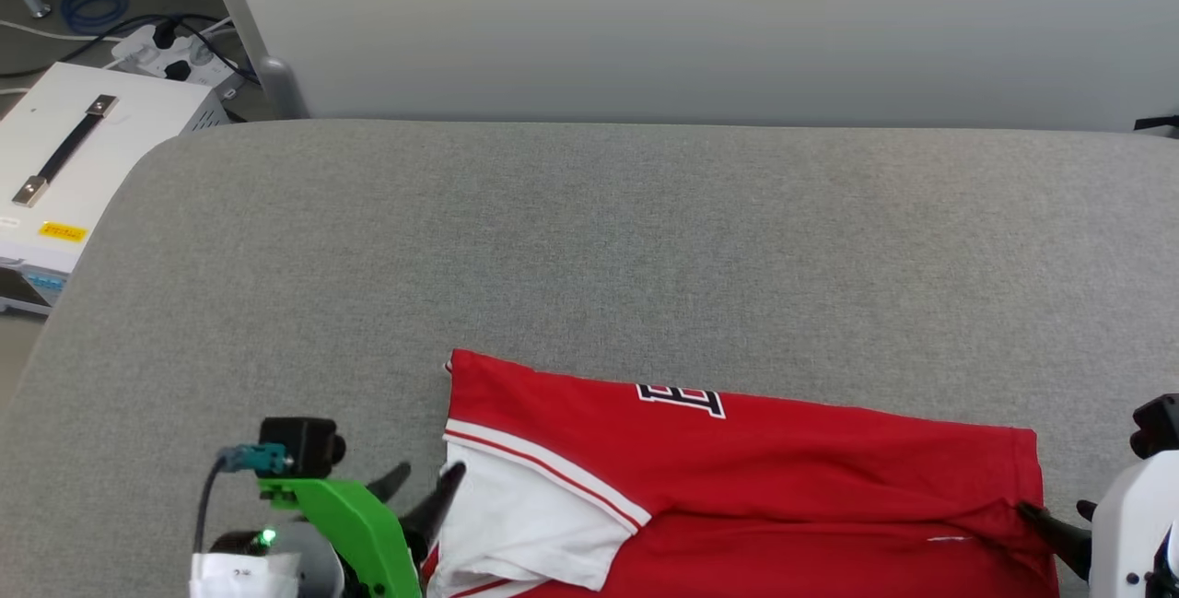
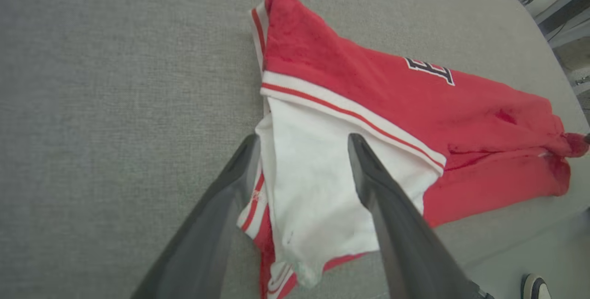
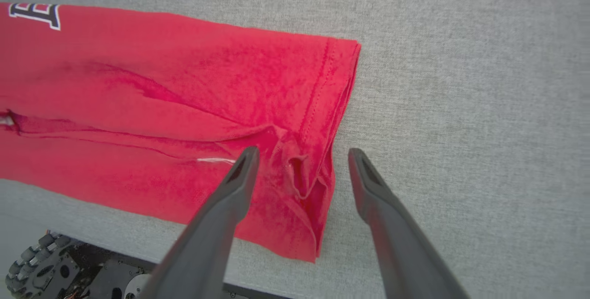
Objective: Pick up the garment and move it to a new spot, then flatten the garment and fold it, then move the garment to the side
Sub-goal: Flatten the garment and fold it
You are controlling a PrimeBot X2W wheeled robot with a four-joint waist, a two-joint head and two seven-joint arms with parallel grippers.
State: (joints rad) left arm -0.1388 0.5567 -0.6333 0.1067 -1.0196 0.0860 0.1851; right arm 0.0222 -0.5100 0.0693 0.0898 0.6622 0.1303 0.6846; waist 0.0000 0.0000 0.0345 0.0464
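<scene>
Garment (image 1: 792,451) lies folded on the grey worktop (image 1: 589,239); left hand (image 2: 303,138) spreads wide over its white sleeve (image 2: 318,184), right hand (image 3: 302,150) wide at the hem (image 3: 343,82).

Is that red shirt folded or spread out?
Folded: the shirt lies as a narrow strip, its white sleeve laid over the red front.

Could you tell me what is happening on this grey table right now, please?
A two-armed robot is working on the garment, a red T-shirt lying folded into a long strip on the grey table. The left gripper is open over its white sleeve, the right gripper open at the bunched hem end. Neither grips the cloth.
</scene>
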